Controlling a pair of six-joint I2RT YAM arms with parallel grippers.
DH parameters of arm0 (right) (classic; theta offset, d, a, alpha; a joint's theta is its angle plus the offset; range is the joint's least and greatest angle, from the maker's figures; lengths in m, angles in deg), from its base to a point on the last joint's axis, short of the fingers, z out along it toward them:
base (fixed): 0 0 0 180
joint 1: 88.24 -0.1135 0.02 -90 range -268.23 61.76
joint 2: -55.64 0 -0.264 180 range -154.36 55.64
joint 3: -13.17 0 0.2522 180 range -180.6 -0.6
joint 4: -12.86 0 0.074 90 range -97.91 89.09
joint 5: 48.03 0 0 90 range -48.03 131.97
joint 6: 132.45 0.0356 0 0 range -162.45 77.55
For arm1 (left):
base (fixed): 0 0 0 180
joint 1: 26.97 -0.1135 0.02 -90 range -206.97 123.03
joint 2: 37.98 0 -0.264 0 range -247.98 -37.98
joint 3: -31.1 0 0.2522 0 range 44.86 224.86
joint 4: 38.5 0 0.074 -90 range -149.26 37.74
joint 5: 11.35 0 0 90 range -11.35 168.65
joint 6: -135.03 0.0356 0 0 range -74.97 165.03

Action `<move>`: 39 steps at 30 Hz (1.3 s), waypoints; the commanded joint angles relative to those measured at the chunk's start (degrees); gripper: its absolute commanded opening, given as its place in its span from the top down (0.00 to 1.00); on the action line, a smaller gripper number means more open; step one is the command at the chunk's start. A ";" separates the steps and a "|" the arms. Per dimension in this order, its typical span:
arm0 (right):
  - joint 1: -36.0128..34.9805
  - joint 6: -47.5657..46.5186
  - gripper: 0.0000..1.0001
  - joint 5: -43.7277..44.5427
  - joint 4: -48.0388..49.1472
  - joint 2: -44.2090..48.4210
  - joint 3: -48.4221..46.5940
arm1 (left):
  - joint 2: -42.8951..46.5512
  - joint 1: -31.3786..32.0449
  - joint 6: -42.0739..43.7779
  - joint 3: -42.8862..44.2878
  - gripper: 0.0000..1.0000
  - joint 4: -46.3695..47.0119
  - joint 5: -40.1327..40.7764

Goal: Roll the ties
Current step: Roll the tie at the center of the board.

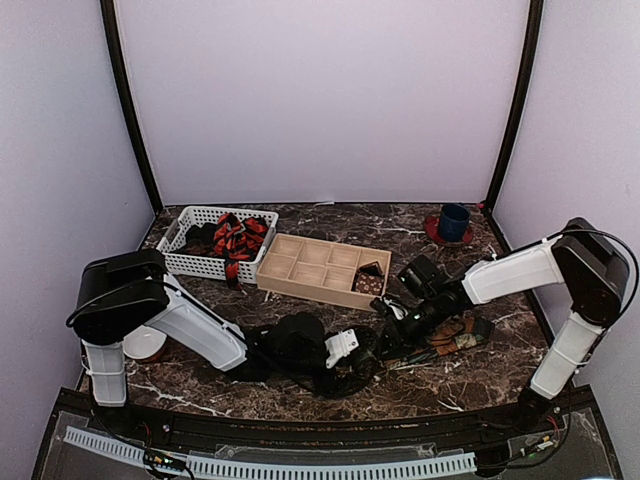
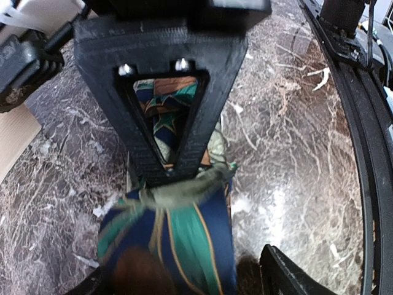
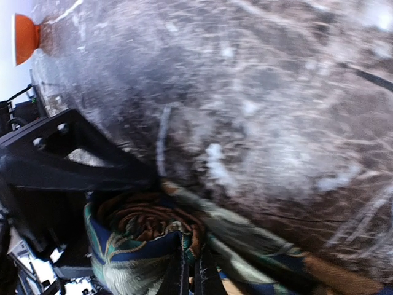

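While your right pincer point(image 3: 191, 278) clamps the part-rolled navy-green fabric tie point(image 3: 144, 230) and your left pincer point(image 2: 184, 281) gapes, red-and-black ties point(image 1: 238, 238) await in the white basket point(image 1: 190, 263).

Basket point(image 1: 190, 215) rear left, ties point(image 1: 238, 238) inside; tray point(image 1: 300, 268) just right; cup point(image 1: 454, 220) rear right; tie point(image 2: 184, 239) front centre.

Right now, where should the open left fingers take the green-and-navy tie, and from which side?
Take the tie by its rolled coil, probably from above, with one finger on each long edge. That part lies between the open left fingers, and the right gripper is shut on the coil.
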 commanded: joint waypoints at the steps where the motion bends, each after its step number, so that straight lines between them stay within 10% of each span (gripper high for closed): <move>1: 0.14 -1.07 1.00 9.92 -3.73 -0.96 3.15 | -0.84 0.21 -3.37 1.64 0.25 1.15 -1.59; 8: -0.26 1.77 1.00 9.18 -0.12 -1.72 2.19 | -4.28 0.20 -6.10 5.01 0.30 3.43 -1.31; 13: -0.47 1.54 1.00 7.58 -1.28 -0.93 0.78 | -4.19 0.20 -4.76 4.52 0.58 1.26 0.48; 16: 0.29 1.05 0.81 5.77 -3.51 1.38 -0.55 | -3.23 0.22 -1.00 2.80 0.66 -1.35 1.00; 22: 1.11 5.12 0.51 -4.53 -3.24 3.81 -2.35 | -1.41 0.28 3.13 1.10 0.67 -5.75 1.38; 39: -0.65 6.85 0.49 -10.31 -1.46 3.92 -3.16 | -2.35 0.25 3.26 2.14 0.66 -8.02 1.28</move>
